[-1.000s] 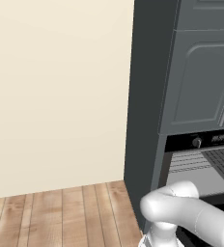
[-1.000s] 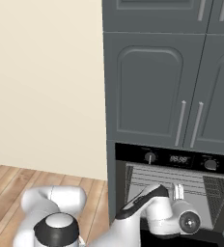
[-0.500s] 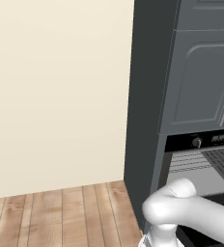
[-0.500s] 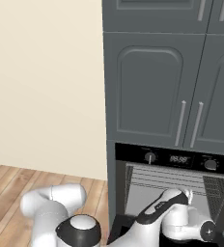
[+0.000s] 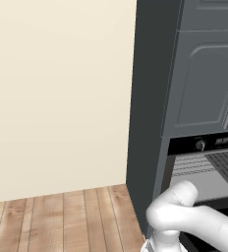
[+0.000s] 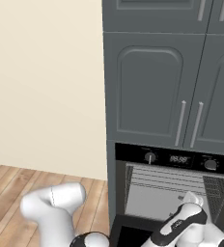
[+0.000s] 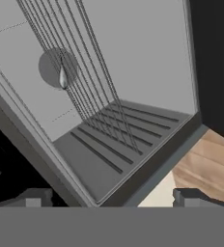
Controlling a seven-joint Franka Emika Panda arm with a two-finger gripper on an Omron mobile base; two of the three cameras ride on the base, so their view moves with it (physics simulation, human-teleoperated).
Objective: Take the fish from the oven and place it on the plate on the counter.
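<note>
Black oven (image 6: 174, 190) with door open, set under grey cabinet doors (image 6: 150, 89), beside a cream wall (image 5: 57, 93) and wood floor (image 5: 62, 216). Pale grey inside, wire racks (image 7: 77, 72) across it. Small slim pale-grey shape, apparently the fish (image 7: 63, 77), among the rack wires deep in the oven, before a round grey disc on the back wall. Gripper (image 7: 111, 198) at the oven mouth, fingertips (image 7: 34, 197) spread wide, holding nothing.
</note>
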